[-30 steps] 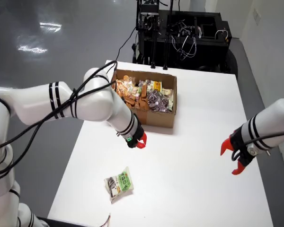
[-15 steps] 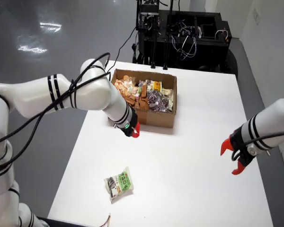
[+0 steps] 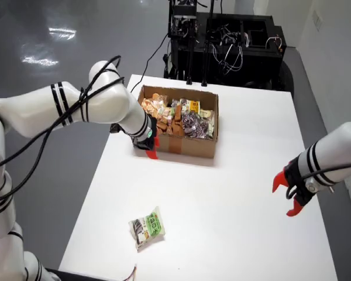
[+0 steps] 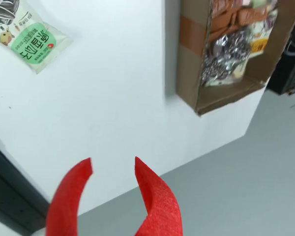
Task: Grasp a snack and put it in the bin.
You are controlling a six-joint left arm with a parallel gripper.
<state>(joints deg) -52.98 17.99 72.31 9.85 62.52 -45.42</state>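
A green-and-white snack packet (image 3: pixel 147 228) lies flat on the white table (image 3: pixel 222 199), near its front left in the view from above. An open cardboard box (image 3: pixel 184 146) holding several snack packs stands at the back. My gripper (image 3: pixel 282 202), on the right-hand arm, hovers by the table's right edge, far from both, with its red fingers open and nothing between them. In the view that rides on the gripper, my gripper (image 4: pixel 113 164) is at the bottom, the snack packet (image 4: pixel 29 34) at the top left and the box (image 4: pixel 189 64) at the top right.
A second white arm reaches in from the left in the view from above; its red-tipped gripper (image 3: pixel 151 146) sits at the box's front left corner. Black equipment and cables (image 3: pixel 222 41) stand behind the table. Grey floor (image 4: pixel 246 187) shows past the table edge.
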